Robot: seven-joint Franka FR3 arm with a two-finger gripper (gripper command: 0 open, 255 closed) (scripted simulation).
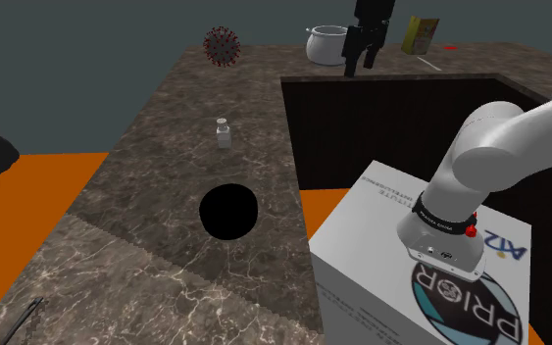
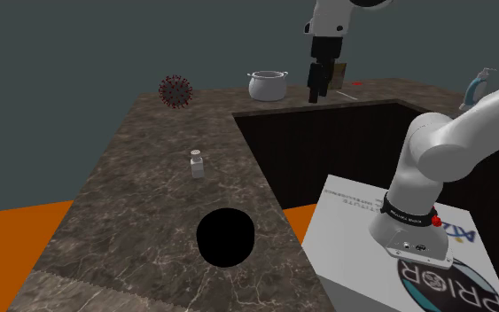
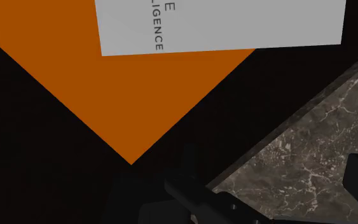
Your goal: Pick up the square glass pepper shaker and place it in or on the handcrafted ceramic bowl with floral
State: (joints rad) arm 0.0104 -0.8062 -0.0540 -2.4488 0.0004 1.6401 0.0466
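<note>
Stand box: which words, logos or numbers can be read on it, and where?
"PRIOR": round logo on the stand top.
"A2", unsure: mark beside the logo.
"LIGENCE", a lone "E" beside it: white panel, text cut off.
Small print near the stand's far edge: too small to read.

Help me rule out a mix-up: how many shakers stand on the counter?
1. The small pale shaker stands upright on the marbled counter, between the spiky red ball and the round black bowl. Another could hide behind the white pot.
</note>
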